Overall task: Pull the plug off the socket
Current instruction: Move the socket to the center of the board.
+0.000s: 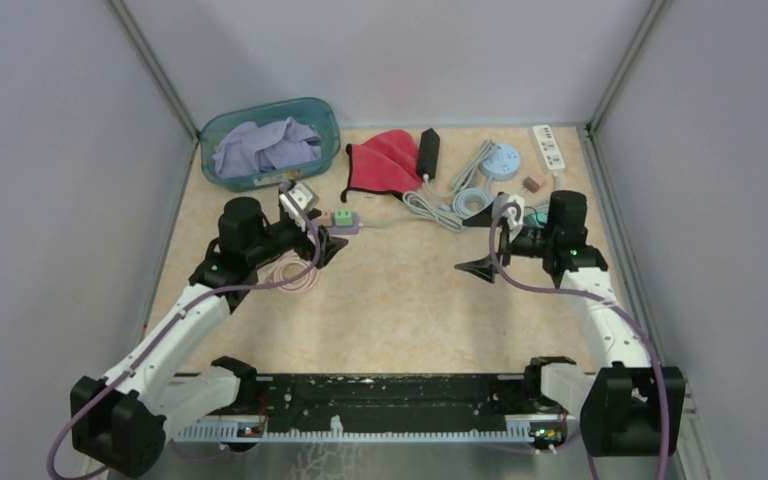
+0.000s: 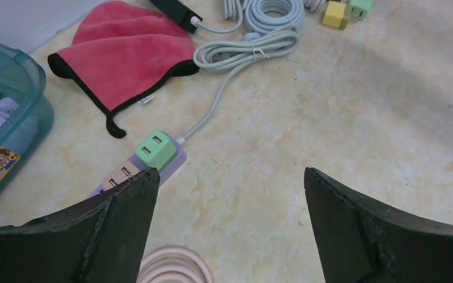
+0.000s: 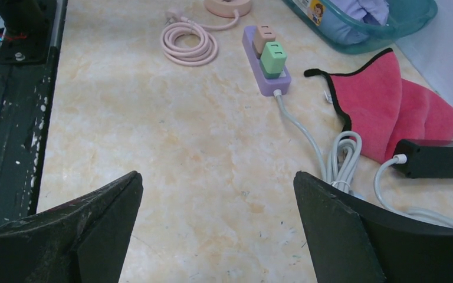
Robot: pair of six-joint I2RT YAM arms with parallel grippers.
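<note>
Now: both claws stand wide and hold nothing.

Left gripper (image 2: 230, 172) hovers over the table (image 1: 400, 320), left of centre. Purple power strip (image 2: 176, 164) lies just beyond its left finger (image 2: 127, 206). That finger covers the strip's near end in the wrist view, but they do not touch.

Two plugs are seated in the strip: the green plug (image 2: 156, 147) at the cord end and the orange plug (image 2: 121, 174) just beside it, nearer the claw.

A grey cord (image 2: 209, 115) runs from the strip to a tied grey bundle (image 2: 248, 50) beside the red cloth (image 2: 127, 53).

Right gripper (image 3: 217, 177) hangs right of centre, well apart from the strip, over bare tabletop.

Pink cable coil (image 1: 295, 272) lies on the near side of the strip, by the left arm.

Far left: teal bin (image 1: 332, 118) with lilac cloth (image 1: 265, 148) inside. A black adapter (image 1: 428, 150) lies just right of the red cloth. Far right: white power strip (image 1: 550, 148).
</note>
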